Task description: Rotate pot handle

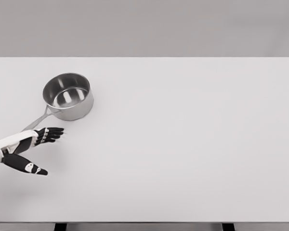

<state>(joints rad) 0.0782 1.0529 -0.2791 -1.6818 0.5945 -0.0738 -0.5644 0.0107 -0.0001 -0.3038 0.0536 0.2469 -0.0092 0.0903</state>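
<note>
A plain grey wall fills the top of the frame, and below it a wide white table [183,154] spreads across almost the whole picture, its far edge running straight along the upper part and two dark legs just showing at the bottom edge.

In the upper left of the frame stands a shiny metal pot [68,96], upright on the table, its round mouth open to the camera and its inside bare and bright. A thin metal handle [37,122] runs from the pot's lower left side down and to the left, ending close to the hand.

At the left edge, lower than the pot, the left hand [26,149] comes in on a white forearm. It is spread wide and grips nothing. The upper group of dark fingers [52,133] points to the right, just below and right of the handle's tip; whether they touch the handle cannot be told from this view. The dark thumb [29,166] stretches apart from them, lower down, pointing to the lower right, with a clear gap of white table between thumb and fingers.

The middle and right parts of the table show only its white top. The right arm does not appear anywhere in the picture.
</note>
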